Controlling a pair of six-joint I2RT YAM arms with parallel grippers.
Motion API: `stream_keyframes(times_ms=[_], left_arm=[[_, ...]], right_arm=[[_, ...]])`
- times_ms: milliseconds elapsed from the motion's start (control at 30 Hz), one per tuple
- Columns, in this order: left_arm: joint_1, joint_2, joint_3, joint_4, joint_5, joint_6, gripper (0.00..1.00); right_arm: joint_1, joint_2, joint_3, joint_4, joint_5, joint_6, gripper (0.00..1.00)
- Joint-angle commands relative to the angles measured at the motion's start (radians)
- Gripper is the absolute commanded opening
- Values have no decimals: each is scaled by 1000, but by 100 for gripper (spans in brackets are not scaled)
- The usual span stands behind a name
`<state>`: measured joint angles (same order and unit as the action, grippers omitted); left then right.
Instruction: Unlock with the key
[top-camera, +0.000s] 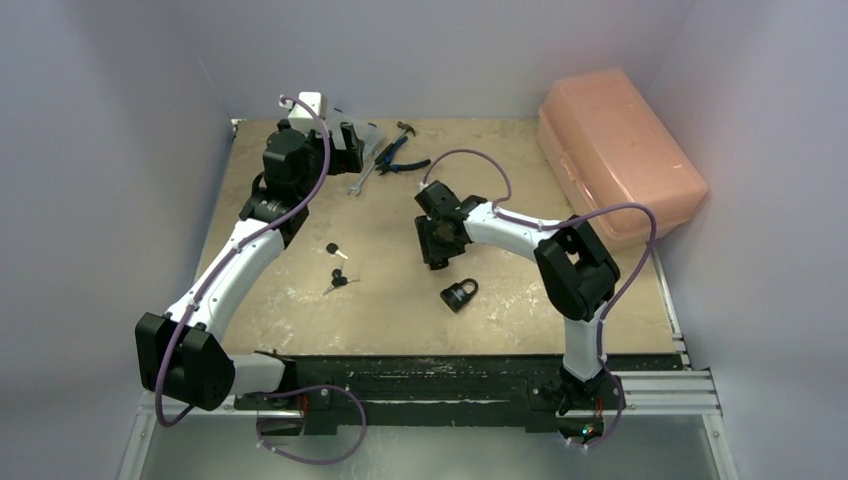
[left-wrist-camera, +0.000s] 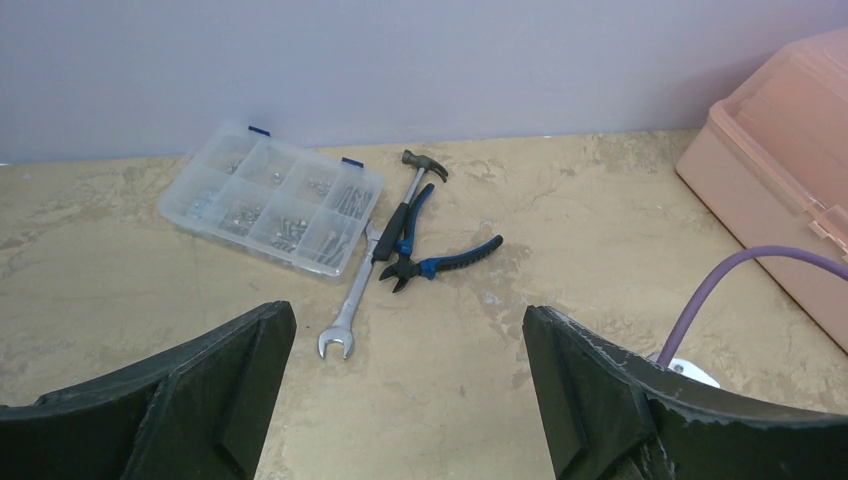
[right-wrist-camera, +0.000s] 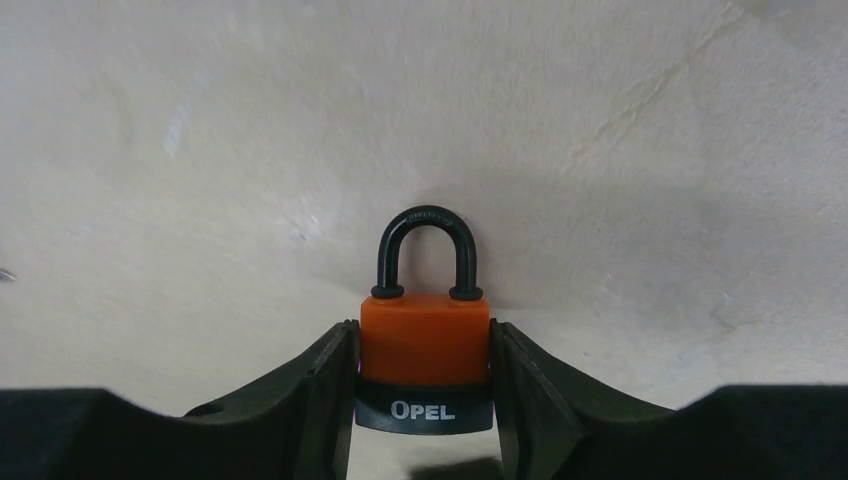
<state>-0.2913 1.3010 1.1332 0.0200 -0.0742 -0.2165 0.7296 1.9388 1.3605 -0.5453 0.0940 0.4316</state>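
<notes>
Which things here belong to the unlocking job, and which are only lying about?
Job: orange padlock in right gripper; three keys; perhaps the black padlock.
Lying about: screw organiser, hammer, pliers, wrench, pink box.

L gripper (left-wrist-camera: 408, 340) fills the bottom edge, both black fingers (left-wrist-camera: 215, 385) spread wide w/ bare table (left-wrist-camera: 600, 220) btwn them. Blue/black pliers (left-wrist-camera: 432, 265) lie mid-frame, handles splayed. Hammer (left-wrist-camera: 412, 185) lies touching the pliers' left side, head toward the wall (left-wrist-camera: 400, 60). Wrench (left-wrist-camera: 350, 305) is just left of the pliers, open end nearest the camera. Clear parts box (left-wrist-camera: 272, 200), compartments w/ small hardware, sits left of the pliers by the wall. Pink case (left-wrist-camera: 780, 170) is well right of the pliers. Purple cable (left-wrist-camera: 730, 270) arcs lower right of them.
</notes>
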Motion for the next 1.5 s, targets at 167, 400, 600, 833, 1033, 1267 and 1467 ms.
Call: stream_keyframes(times_ms=[167,400,600,833,1033,1267,1467], left_arm=[[-3,-16,28,29,-5,6,92],[-3,-18,30,26,-8,6,92],[-3,-17,28,29,-13,7,91],[-3,-33,27,30,-24,8,91],[-3,-145,-55,106,-158,14,91],[4,-220,-90,127,-267,13,92],[29,-245,-95,126,-291,-9,92]], right_arm=[[5,55,112,102,31,348,41],[4,126,159,125,-26,366,55],[4,105,151,125,-14,352,77],[5,41,177,107,47,248,86],[35,-7,192,168,-1,76,84],[116,34,344,101,32,69,84],[201,139,528,24,38,115,83]])
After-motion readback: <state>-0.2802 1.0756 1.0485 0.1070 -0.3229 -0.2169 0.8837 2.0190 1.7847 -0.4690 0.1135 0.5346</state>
